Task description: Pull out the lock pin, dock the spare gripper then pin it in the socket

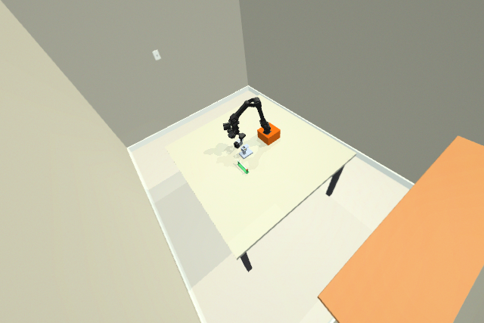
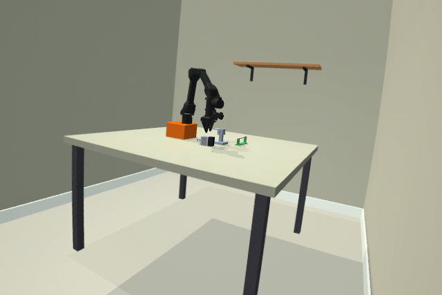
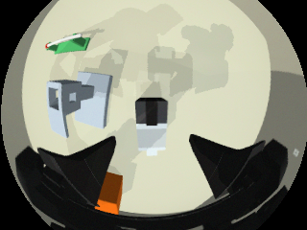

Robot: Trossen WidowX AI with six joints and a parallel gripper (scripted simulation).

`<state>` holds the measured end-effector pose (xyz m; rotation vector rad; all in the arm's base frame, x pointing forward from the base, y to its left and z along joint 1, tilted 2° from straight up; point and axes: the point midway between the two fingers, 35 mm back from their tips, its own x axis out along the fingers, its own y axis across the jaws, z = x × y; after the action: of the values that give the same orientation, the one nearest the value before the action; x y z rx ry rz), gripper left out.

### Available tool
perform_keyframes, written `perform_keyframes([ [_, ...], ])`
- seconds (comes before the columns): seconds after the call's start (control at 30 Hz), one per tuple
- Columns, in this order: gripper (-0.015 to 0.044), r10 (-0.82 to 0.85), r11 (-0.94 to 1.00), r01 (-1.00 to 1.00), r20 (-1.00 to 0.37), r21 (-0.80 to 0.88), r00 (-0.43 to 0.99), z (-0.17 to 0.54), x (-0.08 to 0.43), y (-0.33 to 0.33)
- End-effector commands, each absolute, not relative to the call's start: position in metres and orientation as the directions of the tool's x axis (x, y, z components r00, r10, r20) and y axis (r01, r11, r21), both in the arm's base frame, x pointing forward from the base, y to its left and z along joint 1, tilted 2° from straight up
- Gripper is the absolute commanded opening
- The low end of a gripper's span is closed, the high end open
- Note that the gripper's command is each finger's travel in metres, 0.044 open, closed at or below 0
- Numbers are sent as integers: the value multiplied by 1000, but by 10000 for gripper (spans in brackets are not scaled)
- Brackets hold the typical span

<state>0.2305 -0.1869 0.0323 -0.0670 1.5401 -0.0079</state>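
Note:
My gripper (image 1: 237, 138) (image 2: 208, 130) (image 3: 153, 140) is open and empty, pointing down above the spare gripper. The spare gripper (image 1: 237, 144) (image 2: 205, 140) (image 3: 151, 137), a grey block with a black end, lies on the table, centred between my fingers in the wrist view. The grey mount (image 1: 246, 153) (image 2: 221, 137) (image 3: 98, 105) stands beside it, its socket raised on a post, with open holes and no pin visible in it. The white lock pin (image 2: 241, 138) (image 3: 72, 37) with a red head lies along the green rack (image 1: 242, 167) (image 2: 240, 144) (image 3: 73, 46).
The arm stands on an orange block (image 1: 268, 134) (image 2: 181, 130) (image 3: 111, 192) behind the mount. The mount lies between the spare gripper and the green rack. The table (image 1: 273, 186) (image 2: 160, 148) carries them all. A wooden shelf (image 1: 422, 229) (image 2: 278, 65) is on the wall, far from the arm.

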Motion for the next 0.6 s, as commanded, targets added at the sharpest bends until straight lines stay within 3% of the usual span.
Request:
perform_keyframes([
  [0.0, 440, -48, 998, -39, -998, -49, 26, 17, 230, -187],
  [0.57, 440, -48, 998, -39, -998, -49, 26, -8, 232, -189],
])
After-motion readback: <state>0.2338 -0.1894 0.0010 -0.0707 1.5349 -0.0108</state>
